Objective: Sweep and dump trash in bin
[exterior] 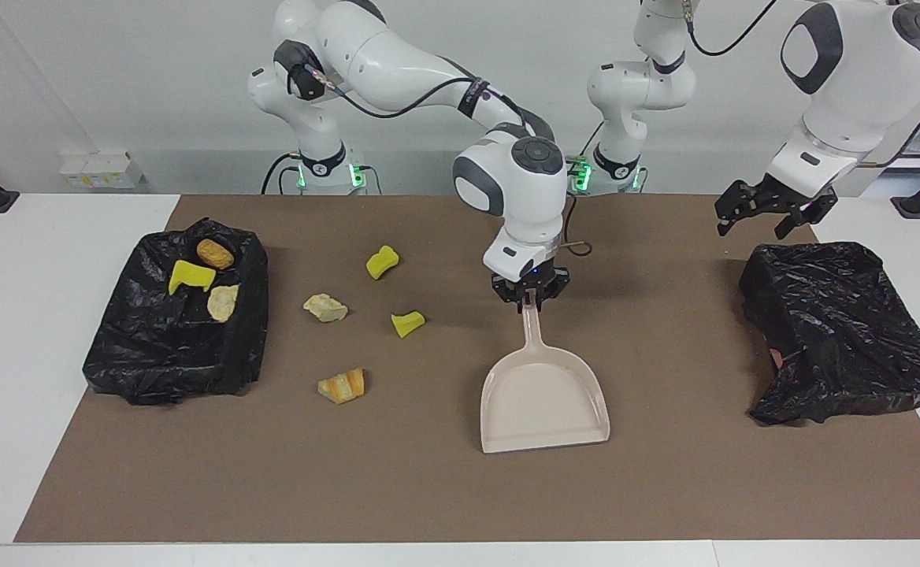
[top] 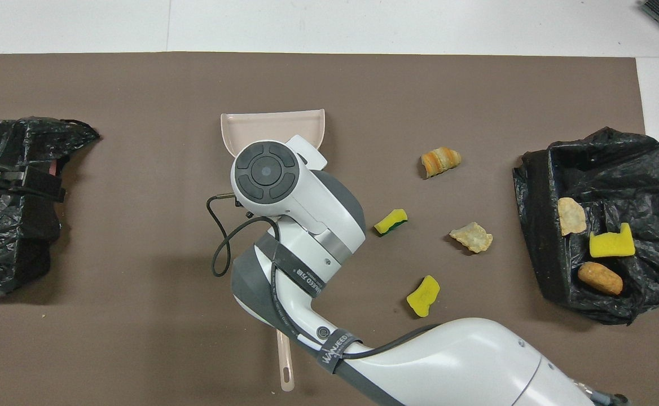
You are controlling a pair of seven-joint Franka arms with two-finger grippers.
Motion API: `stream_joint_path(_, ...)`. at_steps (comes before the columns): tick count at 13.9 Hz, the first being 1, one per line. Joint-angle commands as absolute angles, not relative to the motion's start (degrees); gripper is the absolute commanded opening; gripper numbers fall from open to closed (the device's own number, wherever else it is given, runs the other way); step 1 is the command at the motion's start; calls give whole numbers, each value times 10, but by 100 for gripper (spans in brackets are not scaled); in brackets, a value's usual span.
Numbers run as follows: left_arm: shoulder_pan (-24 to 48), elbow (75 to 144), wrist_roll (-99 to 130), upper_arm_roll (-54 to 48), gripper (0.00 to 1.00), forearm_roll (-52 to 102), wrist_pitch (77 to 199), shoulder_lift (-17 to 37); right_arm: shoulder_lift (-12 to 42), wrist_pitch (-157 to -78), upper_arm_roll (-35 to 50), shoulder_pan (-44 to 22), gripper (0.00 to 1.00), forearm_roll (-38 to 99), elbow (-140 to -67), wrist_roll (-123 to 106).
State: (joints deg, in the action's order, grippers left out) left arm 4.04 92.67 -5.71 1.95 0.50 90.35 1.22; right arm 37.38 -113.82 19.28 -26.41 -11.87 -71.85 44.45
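Observation:
A pale pink dustpan [exterior: 545, 402] [top: 273, 127] is held above mid-mat. My right gripper [exterior: 532, 298] is shut on its handle [exterior: 531, 324]; another tool's handle end [top: 286, 369] shows under the arm. Loose trash lies between dustpan and bin: two yellow sponge bits [exterior: 382, 261] [exterior: 408, 323] [top: 424, 295] [top: 391, 221], a tan chunk [exterior: 325, 308] [top: 471, 237] and a striped bread piece [exterior: 342, 386] [top: 440, 160]. The black-lined bin [exterior: 176, 370] [top: 538, 237] holds a brown piece [exterior: 215, 253], a yellow bit [exterior: 190, 276] and a tan piece [exterior: 223, 302]. My left gripper [exterior: 753, 228] hangs open.
A second crumpled black bag [exterior: 838, 315] [top: 8, 248] lies at the left arm's end of the brown mat [exterior: 428, 488], under the waiting left gripper; something pinkish peeks from it [exterior: 777, 358]. White table [exterior: 27, 331] borders the mat.

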Motion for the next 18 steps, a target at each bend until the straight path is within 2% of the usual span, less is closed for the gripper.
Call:
stream_joint_path(1, 47, 954, -58, 20, 100, 4, 913, -9, 376, -1170, 195, -263, 0, -105, -721, 463)
stream_joint_path(5, 62, 958, -54, 19, 100, 5, 922, -10, 376, -1187, 195, -263, 0, -102, -764, 483)
stream_joint_path(6, 70, 957, -54, 20, 100, 4, 922, -10, 376, -1186, 195, -264, 6, -100, -766, 483)
stream_joint_path(7, 72, 957, -54, 19, 100, 5, 922, -10, 375, -1182, 195, -265, 25, -99, -770, 485)
stream_joint_path(8, 76, 957, -54, 19, 100, 8, 923, -10, 373, -1181, 195, -263, 37, -99, -779, 484)
stream_joint_path(11, 92, 962, -51, 19, 100, 19, 957, -9, 364, -1166, 196, -267, 54, -100, -788, 483)
stream_joint_path(13, 111, 964, -23, 19, 100, 19, 985, -3, 345, -1132, 199, -261, 83, -79, -788, 483)
stream_joint_path(16, 146, 964, 34, 19, 100, 19, 1034, 20, 298, -1081, 200, -265, 100, -54, -816, 486)
stream_joint_path(18, 168, 964, 75, 19, 100, 19, 1066, 36, 249, -1078, 202, -271, 100, -29, -884, 490)
